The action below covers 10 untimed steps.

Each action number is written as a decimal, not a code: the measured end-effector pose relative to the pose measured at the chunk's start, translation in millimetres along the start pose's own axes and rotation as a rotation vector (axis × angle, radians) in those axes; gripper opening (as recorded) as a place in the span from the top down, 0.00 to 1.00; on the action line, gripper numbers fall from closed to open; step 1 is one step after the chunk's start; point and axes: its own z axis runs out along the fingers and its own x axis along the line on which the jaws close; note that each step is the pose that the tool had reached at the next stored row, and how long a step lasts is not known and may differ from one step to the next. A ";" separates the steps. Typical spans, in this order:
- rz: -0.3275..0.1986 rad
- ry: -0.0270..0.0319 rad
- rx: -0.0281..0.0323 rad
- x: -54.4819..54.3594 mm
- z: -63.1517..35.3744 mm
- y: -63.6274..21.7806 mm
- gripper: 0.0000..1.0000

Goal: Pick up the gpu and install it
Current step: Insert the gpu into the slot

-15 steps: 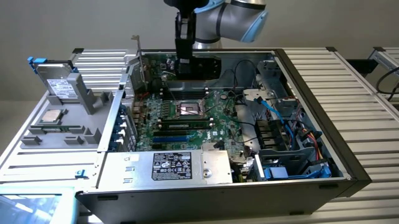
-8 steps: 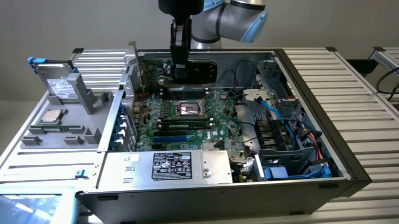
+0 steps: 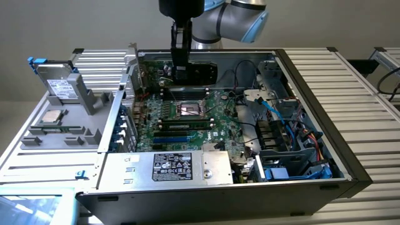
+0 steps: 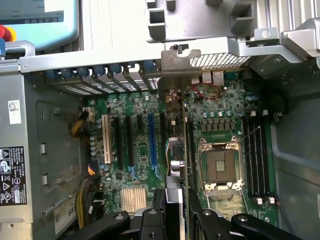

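A robotics lab bench — an opened computer case (image 3: 206,202) on a slatted aluminium table (image 3: 370,126), robot arm (image 3: 233,19) above.

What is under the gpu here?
The gpu, edge-on in the gripper, is over the motherboard, between the blue slot and the CPU socket. What lies directly beneath its edge is covered by the card.

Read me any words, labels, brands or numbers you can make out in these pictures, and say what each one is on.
No text reads clearly.
Power supply label: print and symbols, too small to read.
Hard drive label: blurred.
Small white sticker on the power supply: blurred.
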 end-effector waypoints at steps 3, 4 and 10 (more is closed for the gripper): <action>0.000 -0.0001 0.0000 0.0 0.1 0.0 0.71; 0.000 -0.0001 0.0000 0.0 0.2 0.0 0.71; 0.000 -0.0001 0.0000 -0.2 3.4 0.0 0.71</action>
